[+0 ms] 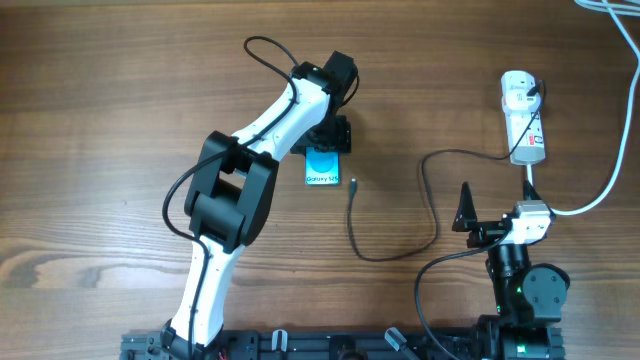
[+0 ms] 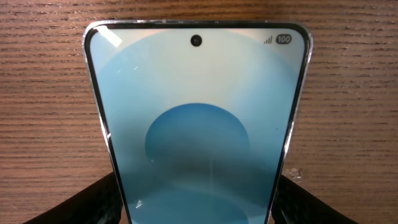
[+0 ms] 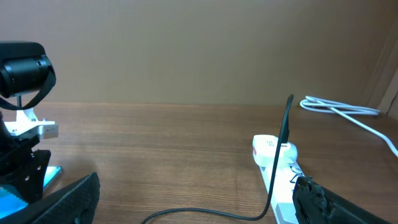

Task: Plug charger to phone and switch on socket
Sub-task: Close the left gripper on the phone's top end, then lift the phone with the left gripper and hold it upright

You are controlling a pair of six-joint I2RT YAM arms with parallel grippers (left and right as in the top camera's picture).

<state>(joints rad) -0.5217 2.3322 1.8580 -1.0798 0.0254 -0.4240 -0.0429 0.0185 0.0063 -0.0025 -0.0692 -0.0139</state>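
Note:
The phone lies flat on the wooden table, teal screen up with a white band at its near end. In the left wrist view the phone fills the middle of the frame. My left gripper is shut on it, one black finger against each long edge. The charger, a thin black cable, loops across the table. Its small plug tip lies just right of the phone. The socket is a white strip at the right. My right gripper stands open and empty below it.
A thick white cable curves from the top right corner down to the socket's near end. The left arm stretches diagonally from the front edge to the phone. The right arm's base sits at the front right.

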